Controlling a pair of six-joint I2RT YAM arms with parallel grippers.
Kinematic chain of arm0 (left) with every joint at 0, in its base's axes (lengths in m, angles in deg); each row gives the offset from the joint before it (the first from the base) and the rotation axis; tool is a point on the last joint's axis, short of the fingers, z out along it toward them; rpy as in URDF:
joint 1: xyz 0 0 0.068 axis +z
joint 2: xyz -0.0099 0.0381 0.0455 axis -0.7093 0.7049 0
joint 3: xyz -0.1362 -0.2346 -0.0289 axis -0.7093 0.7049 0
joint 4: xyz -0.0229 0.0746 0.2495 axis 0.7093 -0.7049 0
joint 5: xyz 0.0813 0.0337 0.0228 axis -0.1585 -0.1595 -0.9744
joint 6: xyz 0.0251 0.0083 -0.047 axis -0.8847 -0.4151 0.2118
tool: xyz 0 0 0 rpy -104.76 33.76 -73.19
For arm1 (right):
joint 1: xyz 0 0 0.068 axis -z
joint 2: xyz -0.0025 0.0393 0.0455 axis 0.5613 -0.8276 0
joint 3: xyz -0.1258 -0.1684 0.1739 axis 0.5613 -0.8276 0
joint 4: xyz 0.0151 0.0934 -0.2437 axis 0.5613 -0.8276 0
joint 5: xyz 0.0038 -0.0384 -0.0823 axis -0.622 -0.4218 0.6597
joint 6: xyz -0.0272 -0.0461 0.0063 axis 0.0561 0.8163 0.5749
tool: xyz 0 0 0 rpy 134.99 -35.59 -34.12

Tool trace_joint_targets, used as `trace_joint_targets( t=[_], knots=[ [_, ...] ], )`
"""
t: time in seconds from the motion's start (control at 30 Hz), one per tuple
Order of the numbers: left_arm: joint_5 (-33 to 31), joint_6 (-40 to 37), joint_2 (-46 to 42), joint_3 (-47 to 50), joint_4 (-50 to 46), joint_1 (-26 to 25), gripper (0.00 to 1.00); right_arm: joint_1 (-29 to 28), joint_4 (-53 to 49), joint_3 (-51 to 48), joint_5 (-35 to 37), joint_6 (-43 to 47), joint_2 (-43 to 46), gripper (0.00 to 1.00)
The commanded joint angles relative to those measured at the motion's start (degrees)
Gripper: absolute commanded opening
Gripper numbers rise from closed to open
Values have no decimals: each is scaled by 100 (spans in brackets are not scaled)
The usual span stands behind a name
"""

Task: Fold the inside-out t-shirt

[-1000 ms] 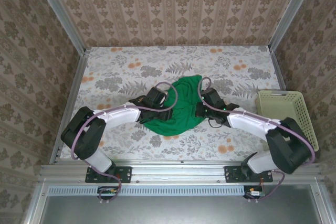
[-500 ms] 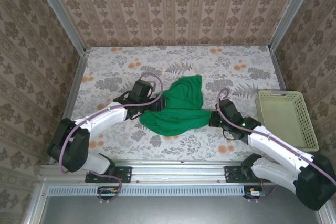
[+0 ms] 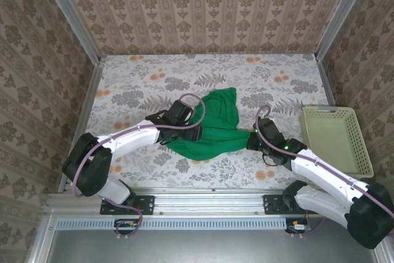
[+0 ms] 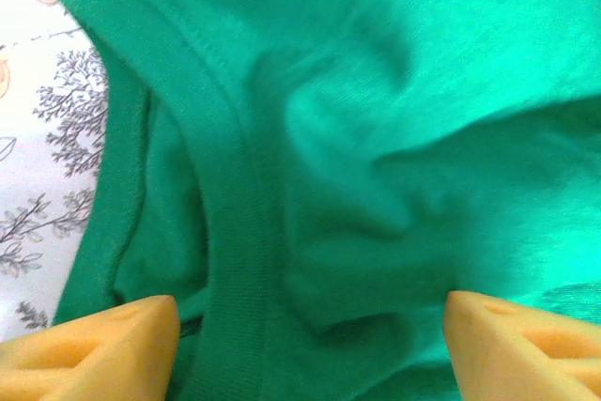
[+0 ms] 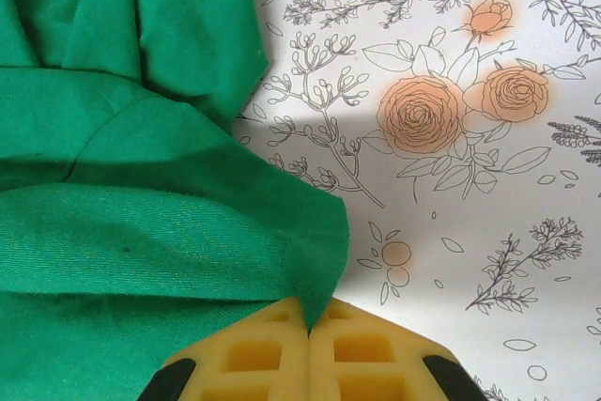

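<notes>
Floral table (image 3: 135, 72) | t-shirt (image 3: 215, 121) bunched, sleeves indistinct | left fingers (image 4: 103, 345) apart over cloth | right fingers (image 5: 254, 354) pinching its edge

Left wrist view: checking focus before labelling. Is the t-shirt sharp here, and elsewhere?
Left wrist: t-shirt slightly soft, collar ribbing readable. Right wrist: crisp, a soft shadow band across the tablecloth. Top external: evenly lit, no glare.

Bright green t-shirt (image 3: 212, 126), crumpled, bunched mid-table, one corner pinched taut
</notes>
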Motion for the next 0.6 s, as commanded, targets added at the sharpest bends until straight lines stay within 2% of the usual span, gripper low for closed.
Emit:
trace_joint_targets(
  t=[0.0,0.07,0.13,0.27,0.43,0.47,0.57],
  knots=[
    [-79,-175,-40,145,-202,24,82,28,-158,223,145,104,-90,0],
    [183,-303,-13,189,-128,27,83,28,-155,291,141,149,-178,0],
    [332,-364,129,139,-111,33,77,28,-156,399,133,196,-255,0],
    [413,-370,290,82,0,33,42,36,-247,702,192,313,-292,0],
    [389,-531,-189,-277,-233,181,3,62,-439,1435,283,707,-341,0],
    [360,-585,-360,-471,-381,300,0,64,-487,1719,273,839,-397,0],
    [162,-718,-961,-1147,-834,757,0,64,-669,2725,268,1266,-631,0]
  ],
)
